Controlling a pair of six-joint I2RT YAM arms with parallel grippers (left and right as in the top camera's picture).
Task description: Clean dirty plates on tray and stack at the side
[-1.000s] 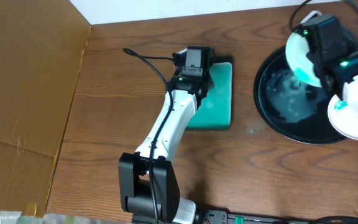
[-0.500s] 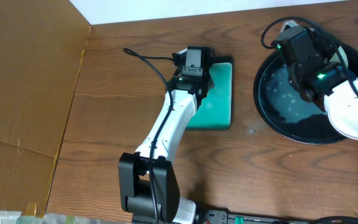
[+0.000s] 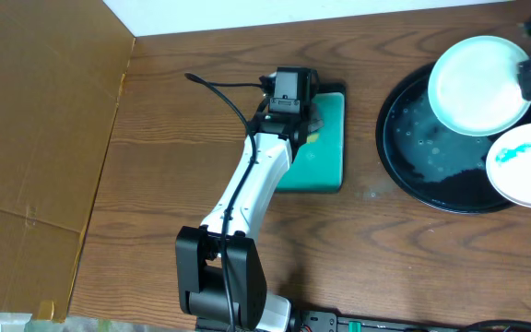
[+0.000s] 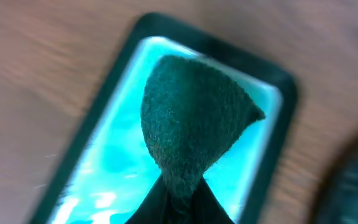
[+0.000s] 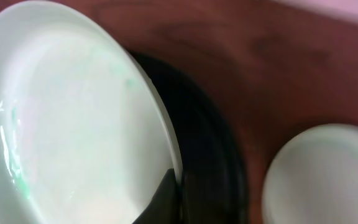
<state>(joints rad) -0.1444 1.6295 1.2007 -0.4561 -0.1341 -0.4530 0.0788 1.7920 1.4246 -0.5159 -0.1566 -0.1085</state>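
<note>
The black tray (image 3: pixel 411 164) lies at the right of the table. A white plate (image 3: pixel 478 85) sits over the tray's far side, its face pale with only faint teal streaks (image 5: pixel 73 130). My right gripper (image 3: pixel 530 72) is at the frame's right edge, shut on that plate's rim (image 5: pixel 174 186). A second plate (image 3: pixel 529 166) with a teal smear rests on the tray's near right. My left gripper (image 3: pixel 300 118) hangs over the teal dish (image 3: pixel 325 157), shut (image 4: pixel 179 196) on a dark green sponge (image 4: pixel 191 124).
A brown cardboard sheet (image 3: pixel 35 129) covers the table's left side. The left arm's base (image 3: pixel 221 277) stands at the front edge. Another white plate (image 5: pixel 325 177) shows beyond the tray's rim (image 5: pixel 213 155) in the right wrist view.
My right arm has swung from over the tray out to the right edge, and the plate it holds now faces up over the tray's far side. The left arm has barely moved.
</note>
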